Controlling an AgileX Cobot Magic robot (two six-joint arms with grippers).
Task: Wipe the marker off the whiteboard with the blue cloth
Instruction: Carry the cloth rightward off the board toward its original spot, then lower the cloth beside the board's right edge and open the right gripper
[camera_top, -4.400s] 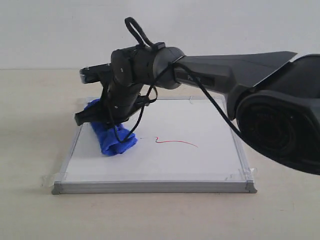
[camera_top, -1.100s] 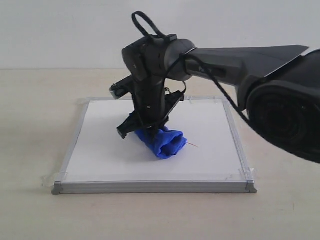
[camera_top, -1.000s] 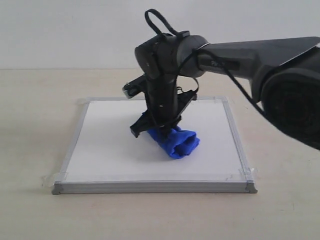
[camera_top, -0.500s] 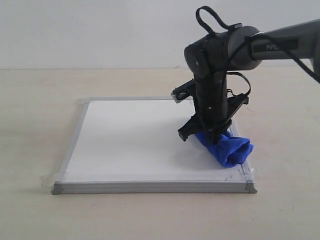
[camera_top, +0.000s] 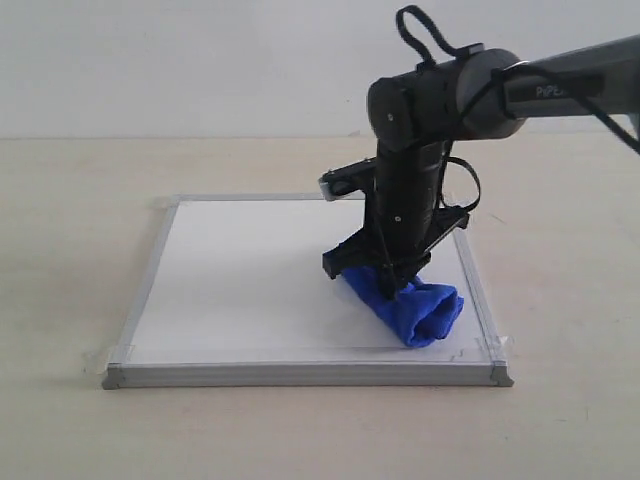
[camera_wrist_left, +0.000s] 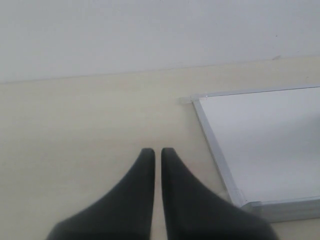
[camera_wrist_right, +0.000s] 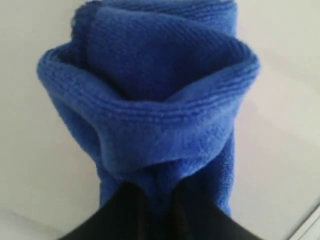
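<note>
The whiteboard (camera_top: 240, 280) lies flat on the table, grey-framed with taped corners. No red marker line shows on its white surface. My right gripper (camera_top: 388, 283) points down at the board's near right part and is shut on the blue cloth (camera_top: 408, 308), which rests bunched on the board. In the right wrist view the blue cloth (camera_wrist_right: 155, 100) fills the frame, pinched between the dark fingers (camera_wrist_right: 127, 210). My left gripper (camera_wrist_left: 156, 151) hovers over the bare table beside the whiteboard (camera_wrist_left: 260, 140), its two fingers nearly touching with nothing between them.
The beige table (camera_top: 70, 230) surrounds the board on all sides. A pale wall (camera_top: 200, 60) stands behind. The right arm (camera_top: 560, 85) reaches in from the right above the board's far right corner.
The right gripper dragged the cloth from the board's left across the red line to its right edge, then came back slightly left. The red line no longer shows.
</note>
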